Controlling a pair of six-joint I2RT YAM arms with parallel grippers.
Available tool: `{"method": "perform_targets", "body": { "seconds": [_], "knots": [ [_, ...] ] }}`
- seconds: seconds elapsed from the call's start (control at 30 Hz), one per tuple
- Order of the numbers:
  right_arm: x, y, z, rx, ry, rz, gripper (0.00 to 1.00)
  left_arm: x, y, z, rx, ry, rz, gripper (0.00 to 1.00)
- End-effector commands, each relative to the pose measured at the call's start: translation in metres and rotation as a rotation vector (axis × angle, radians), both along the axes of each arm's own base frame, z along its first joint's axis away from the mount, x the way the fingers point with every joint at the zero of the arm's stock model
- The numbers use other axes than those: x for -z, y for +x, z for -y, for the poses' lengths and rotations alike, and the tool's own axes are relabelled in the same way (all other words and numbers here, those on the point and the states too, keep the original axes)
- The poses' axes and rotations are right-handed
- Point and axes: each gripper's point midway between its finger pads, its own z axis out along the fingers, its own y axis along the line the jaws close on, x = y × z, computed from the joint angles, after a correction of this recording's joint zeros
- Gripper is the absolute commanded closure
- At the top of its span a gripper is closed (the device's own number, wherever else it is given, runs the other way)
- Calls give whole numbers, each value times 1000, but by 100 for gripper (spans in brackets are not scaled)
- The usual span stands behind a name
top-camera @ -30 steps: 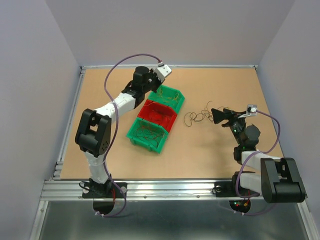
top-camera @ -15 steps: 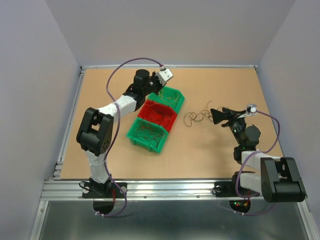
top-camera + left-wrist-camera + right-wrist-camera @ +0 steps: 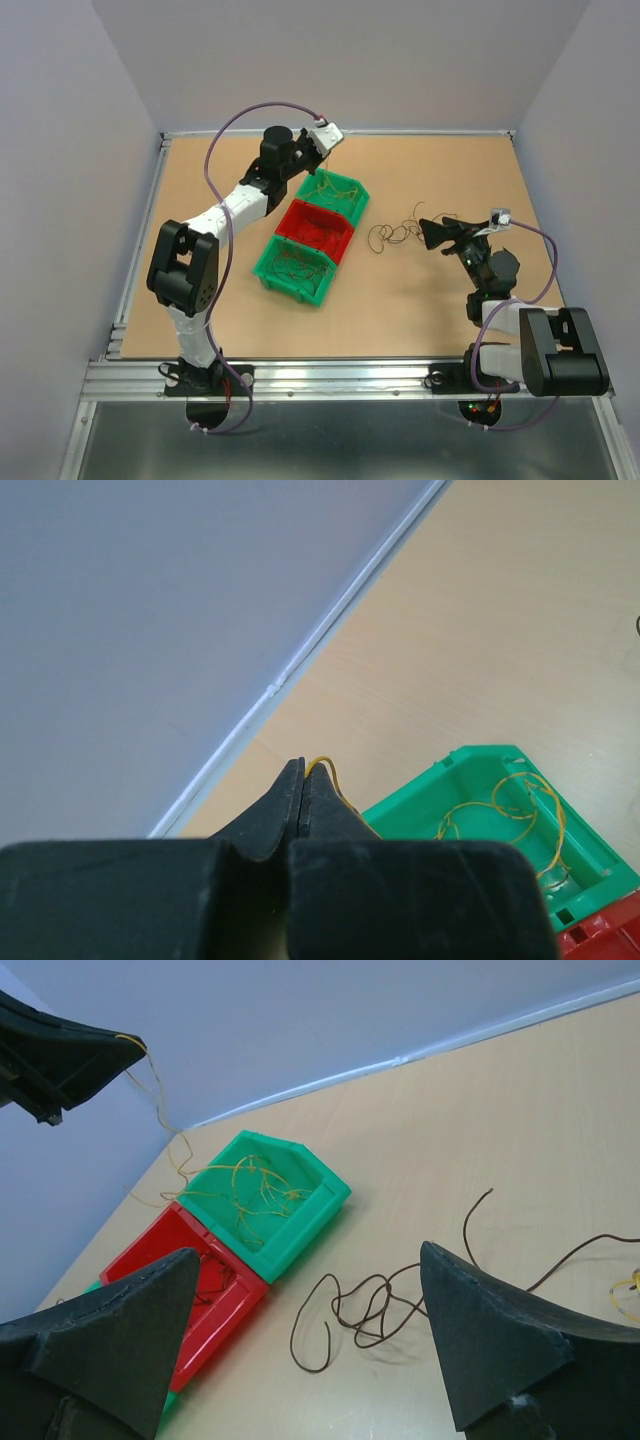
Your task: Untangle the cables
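Two hands work apart in the top view. The left hand (image 3: pixel 316 150) hovers above the far green bin (image 3: pixel 357 192). The right hand (image 3: pixel 428 233), spread wide and empty, sits just beside a loose brown wire (image 3: pixel 395 236) on the worktop (image 3: pixel 420 310), the wire's length running roughly left-right toward that hand.

Left wrist view: the jaws are pinched shut on a yellow wire (image 3: pixel 326 768).

Right wrist view: that strand hangs near-vertical from the pinch down into the bin.

The step looks like depositing a freed strand; next, the left hand should lower and let go over the bin.
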Motion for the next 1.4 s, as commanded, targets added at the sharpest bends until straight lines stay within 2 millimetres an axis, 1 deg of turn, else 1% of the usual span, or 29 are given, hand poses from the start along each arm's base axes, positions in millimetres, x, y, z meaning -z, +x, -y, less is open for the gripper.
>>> {"method": "perform_targets", "body": {
  "seconds": [0.0,0.1,0.17,0.2,0.27,0.33,0.37,0.43,0.47,0.6,0.67,0.73,0.8,0.87,0.9,0.93,0.97,1.0,1.03,1.07,1.1,1.13,1.17,1.2,1.23,1.27,1.3,1.33,1.37],
  "knots": [
    [-20,-2,-2,-17,-7,84,4,-75,-1,-6,-24,-73,178,100],
    [-20,-3,-7,-45,-13,87,4,-83,4,-12,-73,-122,202,100],
    [-22,-3,-11,-66,-19,96,4,-78,4,-17,-110,-162,194,100],
    [-23,-4,-13,-76,-21,98,5,-87,4,-19,-118,-202,231,100],
    [-25,-4,-17,-93,-23,110,5,-78,1,-19,-113,-252,243,100],
    [-25,-4,-18,-97,-25,113,5,-63,-1,-17,-98,-263,238,99],
    [-25,-6,-25,-119,-21,117,5,-46,-1,-16,-98,-268,217,99],
    [-25,-7,-25,-120,-22,117,5,-28,2,-15,-106,-260,192,99],
    [-26,-7,-25,-119,-23,121,5,-10,5,-14,-110,-242,163,99],
    [-26,-7,-25,-121,-25,122,5,18,5,-13,-101,-206,136,99],
    [-27,-9,-32,-159,-45,131,5,28,1,-13,-84,-185,122,99],
    [-28,-16,-53,-283,-92,152,7,41,-4,-14,-70,-152,99,99],
    [-26,-18,-64,-345,-102,143,10,55,-6,-14,-65,-116,67,100],
    [-32,-18,-80,-418,-124,168,11,63,-4,-15,-67,-88,52,100],
    [-32,-17,-87,-445,-135,168,11,70,-3,-17,-66,-73,28,100],
    [-28,-18,-100,-483,-141,152,11,69,-1,-17,-63,-71,26,100],
    [-40,-9,-110,-500,-175,195,12,77,-1,-17,-60,-70,-5,100],
    [-40,-5,-118,-518,-194,191,12,78,-1,-17,-46,-74,-15,100],
    [-19,0,-134,-557,-233,121,12,80,1,-17,-44,-81,-31,100],
    [-20,8,-142,-563,-251,114,11,81,3,-17,-41,-80,-35,100],
    [-33,22,-149,-561,-266,139,11,84,3,-17,-39,-87,-55,100],
    [-33,29,-154,-560,-270,133,11,86,5,-19,-32,-94,-65,100],
    [-21,35,-161,-580,-275,97,11,87,7,-18,-26,-106,-76,100],
    [-35,46,-166,-589,-278,131,11,87,7,-18,-17,-117,-83,100],
    [-30,50,-170,-603,-285,109,11,85,9,-21,-19,-129,-85,100],
    [-18,58,-175,-613,-293,81,11,87,9,-23,-17,-137,-96,100],
    [-30,69,-180,-609,-300,108,11,85,7,-20,11,-161,-102,100],
    [-14,73,-180,-609,-309,68,11,84,6,-20,23,-167,-102,100],
    [-20,84,-186,-610,-328,76,12,85,6,-22,26,-167,-107,100]
  ]
}}
